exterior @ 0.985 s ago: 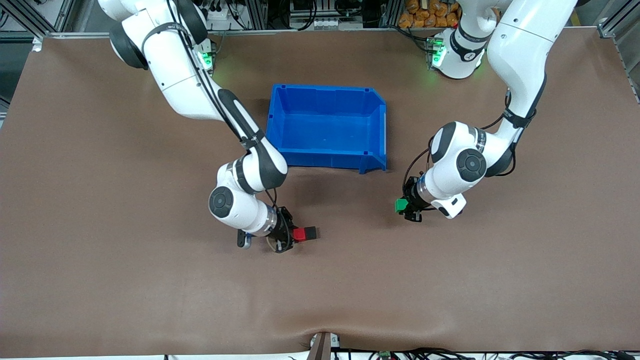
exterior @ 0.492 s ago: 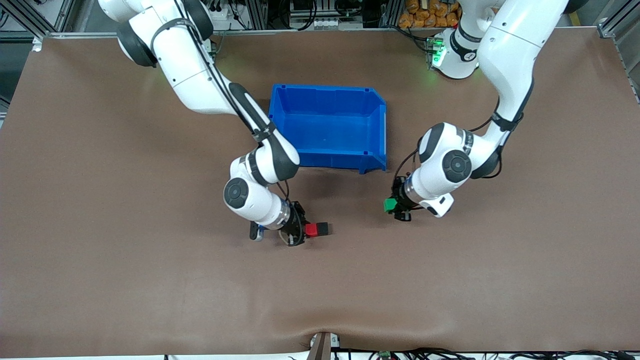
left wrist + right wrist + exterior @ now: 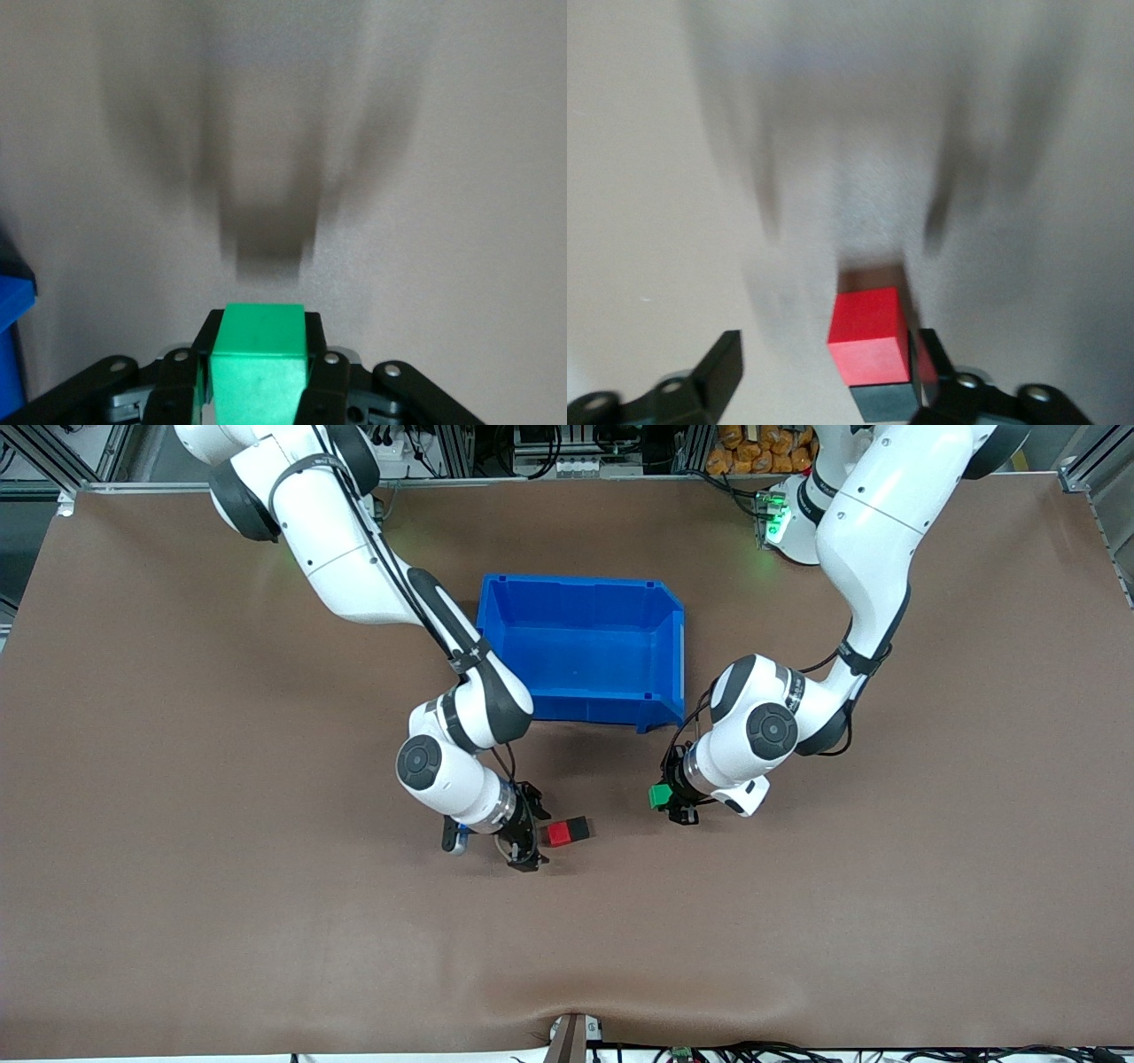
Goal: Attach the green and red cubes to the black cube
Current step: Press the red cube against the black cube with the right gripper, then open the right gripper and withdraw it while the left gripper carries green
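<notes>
Brown table [image 3: 221,921]: blue bin [image 3: 671,657] on it; red cube [image 3: 558,833] joined to black cube [image 3: 578,829] (nearer front camera).

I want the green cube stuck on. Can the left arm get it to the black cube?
Probably yes. The left gripper holds the green cube, and only bare table lies between it and the black cube, which faces it; the open right gripper waits beside the red cube.
</notes>
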Robot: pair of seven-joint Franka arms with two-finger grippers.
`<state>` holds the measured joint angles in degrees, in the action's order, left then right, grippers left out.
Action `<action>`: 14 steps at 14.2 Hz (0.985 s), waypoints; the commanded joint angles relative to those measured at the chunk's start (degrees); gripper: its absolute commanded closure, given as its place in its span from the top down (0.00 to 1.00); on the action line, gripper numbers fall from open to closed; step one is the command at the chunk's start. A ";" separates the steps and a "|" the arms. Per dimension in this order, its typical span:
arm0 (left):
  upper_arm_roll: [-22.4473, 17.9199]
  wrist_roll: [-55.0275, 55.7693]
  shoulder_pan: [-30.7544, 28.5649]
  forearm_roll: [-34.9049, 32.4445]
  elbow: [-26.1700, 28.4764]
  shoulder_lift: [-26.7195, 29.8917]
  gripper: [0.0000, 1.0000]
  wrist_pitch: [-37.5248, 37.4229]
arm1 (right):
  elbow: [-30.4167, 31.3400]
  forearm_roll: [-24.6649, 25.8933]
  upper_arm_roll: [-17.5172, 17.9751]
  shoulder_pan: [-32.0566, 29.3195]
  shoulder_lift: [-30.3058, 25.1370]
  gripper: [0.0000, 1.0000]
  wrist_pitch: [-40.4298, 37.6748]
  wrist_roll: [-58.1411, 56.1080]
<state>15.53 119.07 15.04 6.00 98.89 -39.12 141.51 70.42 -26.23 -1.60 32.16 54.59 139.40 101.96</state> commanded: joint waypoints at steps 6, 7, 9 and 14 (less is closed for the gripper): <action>-1.73 5.03 5.25 8.42 -13.00 -7.98 0.00 -0.27 | -9.76 5.40 0.63 -15.18 -6.51 1.00 -33.37 -21.69; -2.69 5.04 6.48 8.24 -13.71 -8.43 0.00 -0.27 | -10.65 5.57 0.46 -16.51 -8.17 1.00 -36.89 -24.07; -6.46 5.04 10.42 7.19 -13.98 -9.04 0.00 -0.27 | -10.66 5.92 0.37 -19.32 -11.07 1.00 -40.51 -26.19; -13.68 5.12 17.38 7.18 -17.23 -11.68 0.00 -0.36 | -10.48 12.05 0.45 -26.78 -20.73 1.00 -54.73 -45.41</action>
<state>4.12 123.19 30.30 13.42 85.06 -48.86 141.63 58.21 -17.58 -2.25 8.45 38.71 89.27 63.39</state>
